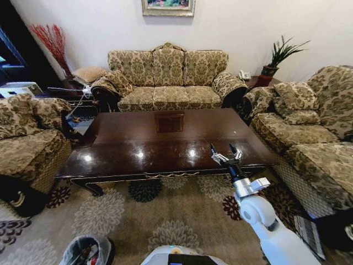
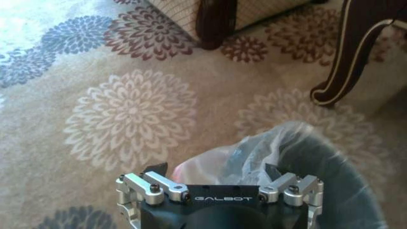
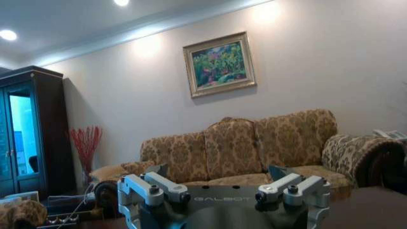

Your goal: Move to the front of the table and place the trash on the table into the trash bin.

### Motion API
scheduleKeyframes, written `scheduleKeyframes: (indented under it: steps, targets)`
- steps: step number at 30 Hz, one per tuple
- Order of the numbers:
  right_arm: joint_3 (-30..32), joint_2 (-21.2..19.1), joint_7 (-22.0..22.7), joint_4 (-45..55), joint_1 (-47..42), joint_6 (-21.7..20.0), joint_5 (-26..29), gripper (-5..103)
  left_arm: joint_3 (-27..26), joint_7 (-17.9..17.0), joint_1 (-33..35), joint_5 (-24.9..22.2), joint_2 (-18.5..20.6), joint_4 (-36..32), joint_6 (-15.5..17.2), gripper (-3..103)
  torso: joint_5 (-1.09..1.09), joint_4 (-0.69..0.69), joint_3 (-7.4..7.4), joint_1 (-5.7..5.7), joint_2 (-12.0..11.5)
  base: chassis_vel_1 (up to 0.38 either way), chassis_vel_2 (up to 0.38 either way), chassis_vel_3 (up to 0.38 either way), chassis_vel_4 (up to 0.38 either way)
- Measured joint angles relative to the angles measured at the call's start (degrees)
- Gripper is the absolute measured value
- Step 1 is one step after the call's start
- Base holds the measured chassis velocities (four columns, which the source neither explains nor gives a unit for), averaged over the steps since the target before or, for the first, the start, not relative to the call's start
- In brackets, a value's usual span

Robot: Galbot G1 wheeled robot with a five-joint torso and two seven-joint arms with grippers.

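Over glossy table (image 1: 138,138) | right pincer (image 1: 225,153) wide | left pincer (image 2: 218,170) wide above crinkly-bagged bin (image 2: 330,171)

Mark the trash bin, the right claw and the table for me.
trash bin (image 1: 83,247): head view, on the bag-lined rim.
right claw (image 1: 225,153): head view, midway between its open fingertips, over the table's near right part.
table (image 1: 138,138): head view, on bare glossy top.

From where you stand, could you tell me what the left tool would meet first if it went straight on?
Probably the trash bin: the left tool, open, points at its bag-lined rim just ahead; depth is unclear.
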Motion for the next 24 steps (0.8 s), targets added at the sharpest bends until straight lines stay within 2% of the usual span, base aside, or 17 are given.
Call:
scheduleKeyframes:
  steps: [3, 6, 7, 10, 11, 13, 15, 17, 18, 20, 21, 22, 23, 24]
  targets:
    - [0.0, 0.0, 0.0, 0.0, 0.0, 0.0, 0.0, 100, -0.5, -1.8, -0.2, -2.2, -0.1, -0.9, 1.8, 100, -0.01, -0.01, 0.0, 0.0, 0.0, 0.0, 0.0, 0.0, 0.0]
    - [0.0, 0.0, 0.0, 0.0, 0.0, 0.0, 0.0, 100, -1.7, -2.8, 0.3, -5.7, -0.1, -2.0, 6.6, 100, -0.01, 0.0, 0.0, 0.0, 0.0, 0.0, 0.0, 0.0, 0.0]
    - [0.0, 0.0, 0.0, 0.0, 0.0, 0.0, 0.0, 100, -1.7, -2.8, 0.3, -5.7, -0.1, -2.0, 6.6, 100, -0.01, 0.0, 0.0, 0.0, 0.0, 0.0, 0.0, 0.0, 0.0]
    - [0.0, 0.0, 0.0, 0.0, 0.0, 0.0, 0.0, 100, -4.3, -4.0, 0.1, -13.5, -0.4, -3.8, 12.9, 100, -0.01, 0.0, 0.0, 0.0, 0.0, 0.0, 0.0, 0.0, 0.0]
    - [0.0, 0.0, 0.0, 0.0, 0.0, 0.0, 0.0, 100, -4.3, -4.0, 0.1, -13.5, -0.4, -3.8, 12.9, 100, -0.01, 0.0, 0.0, 0.0, 0.0, 0.0, 0.0, 0.0, 0.0]
    - [0.0, 0.0, 0.0, 0.0, 0.0, 0.0, 0.0, 100, -6.2, -5.4, -0.3, -19.8, 0.0, -5.5, 15.3, 100, -0.03, 0.0, 0.01, 0.0, 0.0, 0.0, 0.0, 0.0, 0.0]
    - [0.0, 0.0, 0.0, 0.0, 0.0, 0.0, 0.0, 100, -6.7, -5.3, -0.3, -21.4, 0.3, -6.6, 15.1, 100, -0.02, 0.0, 0.01, 0.0, 0.0, 0.0, 0.0, 0.0, 0.0]
    - [0.0, 0.0, 0.0, 0.0, 0.0, 0.0, 0.0, 100, -7.0, -3.3, -0.3, -21.5, 0.6, -9.8, 11.5, 100, -0.02, 0.0, 0.01, 0.0, 0.0, 0.0, 0.0, 0.0, 0.0]
    - [0.0, 0.0, 0.0, 0.0, 0.0, 0.0, 0.0, 100, -7.0, -3.3, -0.3, -21.5, 0.6, -9.8, 11.5, 100, -0.02, 0.0, 0.01, 0.0, 0.0, 0.0, 0.0, 0.0, 0.0]
    - [0.0, 0.0, 0.0, 0.0, 0.0, 0.0, 0.0, 100, -5.4, 3.0, 0.0, -14.3, 0.9, -14.4, 0.3, 100, -0.01, 0.0, 0.01, 0.0, 0.0, 0.0, 0.0, 0.0, 0.0]
    - [0.0, 0.0, 0.0, 0.0, 0.0, 0.0, 0.0, 100, -4.6, 6.6, 0.1, -8.8, 1.3, -16.5, -6.8, 100, -0.02, 0.0, 0.01, 0.0, 0.0, 0.0, 0.0, 0.0, 0.0]
    - [0.0, 0.0, 0.0, 0.0, 0.0, 0.0, 0.0, 100, -3.9, 9.5, 0.2, -4.2, 1.6, -18.6, -12.0, 100, 0.0, 0.0, 0.01, 0.0, 0.0, 0.0, 0.0, 0.0, 0.0]
    - [0.0, 0.0, 0.0, 0.0, 0.0, 0.0, 0.0, 100, -3.9, 9.5, 0.2, -4.2, 1.6, -18.6, -12.0, 100, 0.0, 0.0, 0.01, 0.0, 0.0, 0.0, 0.0, 0.0, 0.0]
    - [0.0, 0.0, 0.0, 0.0, 0.0, 0.0, 0.0, 100, -2.9, 12.5, 0.4, 0.1, 2.0, -22.0, -16.7, 100, -0.01, 0.0, 0.01, 0.01, 0.0, 0.0, 0.0, 0.0, 0.0]
